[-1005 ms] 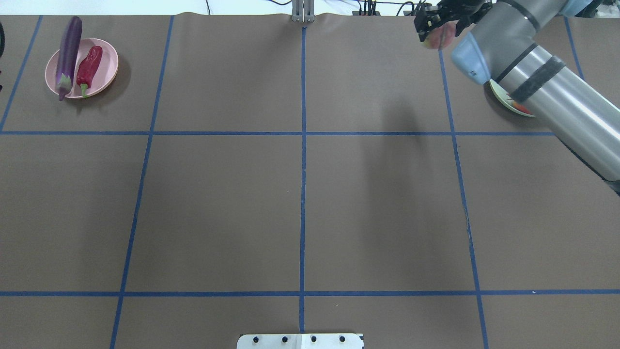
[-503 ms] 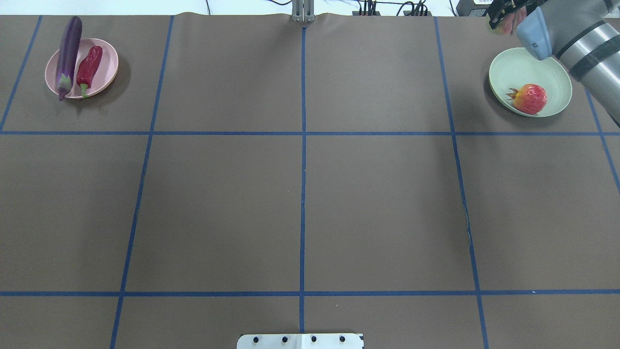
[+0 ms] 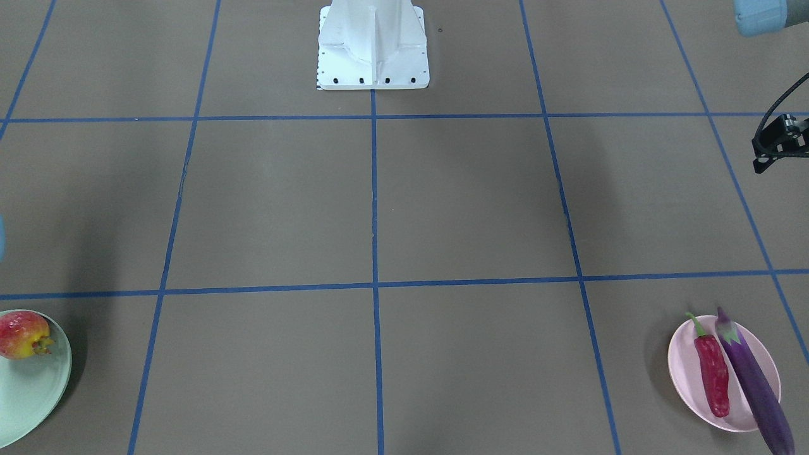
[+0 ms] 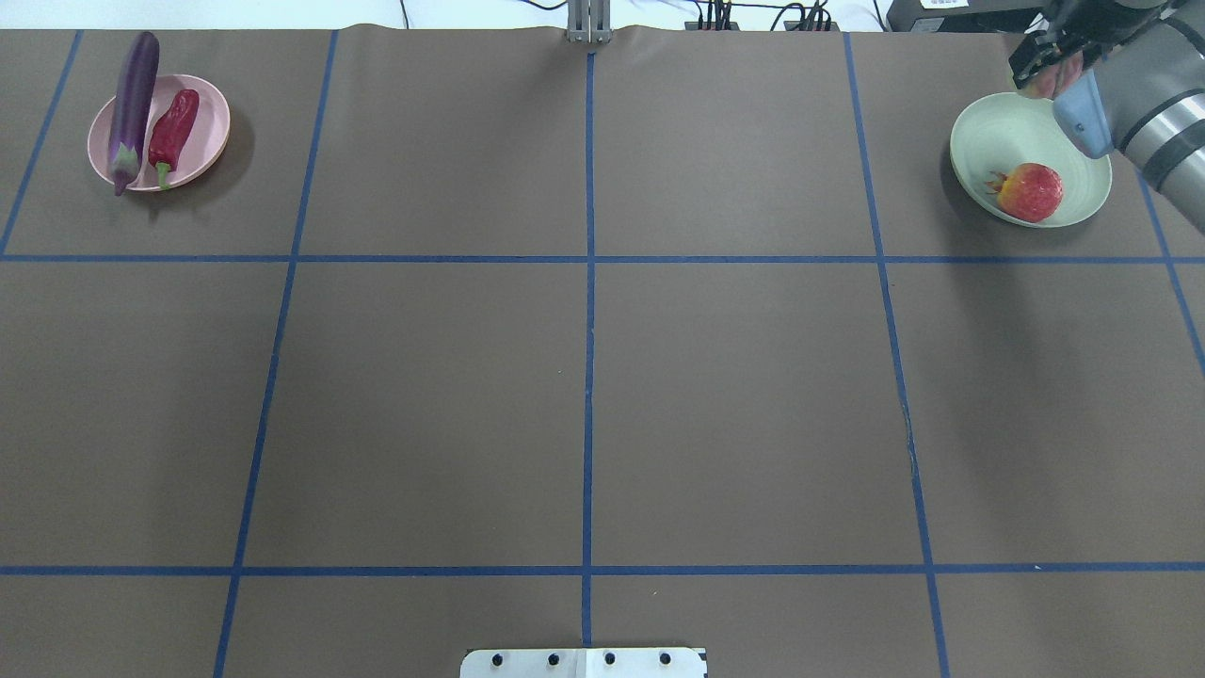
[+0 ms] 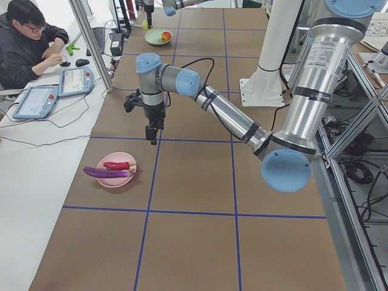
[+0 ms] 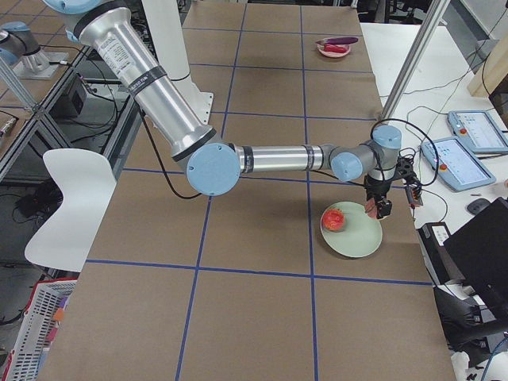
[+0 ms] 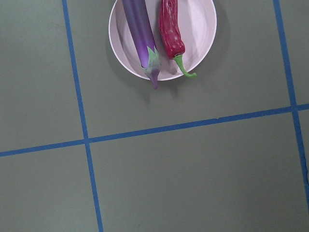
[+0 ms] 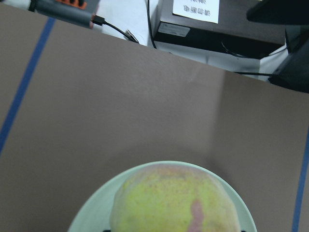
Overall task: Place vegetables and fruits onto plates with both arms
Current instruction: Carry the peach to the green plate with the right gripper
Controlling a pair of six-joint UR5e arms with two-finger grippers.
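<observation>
My right gripper (image 4: 1038,62) is shut on the pink-yellow-green peach (image 8: 174,203) and holds it above the far part of the mint green plate (image 4: 988,141). The red-and-yellow pomegranate-like fruit (image 4: 1029,191) lies on that plate's near side. The pink plate (image 4: 205,141) at the far left holds the purple eggplant (image 4: 132,104), which overhangs the rim, and the dark-red chili (image 4: 174,127). The left wrist view looks down on the eggplant (image 7: 140,34) and chili (image 7: 171,29). My left gripper (image 5: 151,132) hangs above the table beside the pink plate; I cannot tell whether it is open or shut.
The white base block (image 4: 584,662) sits at the table's near edge. A black box (image 8: 212,29) and cables lie past the far edge behind the green plate. An operator (image 5: 30,36) with tablets sits at the side bench.
My right arm has swung right with the peach, uncovering the green plate and pomegranate, and now holds it over the plate's far part. The pink plate's contents have not moved.
</observation>
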